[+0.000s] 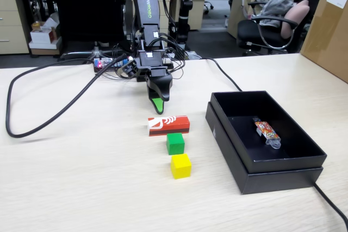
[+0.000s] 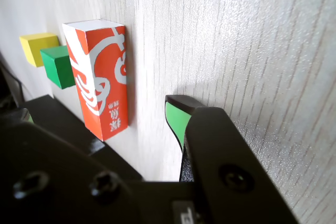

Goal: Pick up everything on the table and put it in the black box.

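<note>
Your three pieces are all on the table (image 1: 81, 177) and none is in the box. In the fixed view the red block (image 1: 168, 125) lies on its long side nearest the arm; the green cube (image 1: 175, 143) sits just in front of it, close to touching it, and the yellow cube (image 1: 180, 165) comes next toward the camera, just beside the green one. Together they make a short line running away from the gripper (image 1: 158, 103).

The wrist view shows the same order: the red block (image 2: 98, 80) closest to the camera, with the green cube (image 2: 58, 66) and yellow cube (image 2: 38, 47) behind it.

The gripper hangs low over the tabletop just behind the red block, tip pointing down, touching nothing. You see a green-padded finger (image 2: 176, 119) in the wrist view with bare table beside it and the red block off to its left. The other jaw is not clearly shown in either view, so I cannot tell how wide it stands; it holds nothing.

To the right in the fixed view, the black box (image 1: 234, 134) stands well apart from the line of blocks. Inside it lies only a small clear-wrapped packet (image 1: 266, 131) with an orange pattern, resting on the floor near the middle.

By my reading, you have all three pick-ups ahead of you, and the red block looks the likely first target.
</note>
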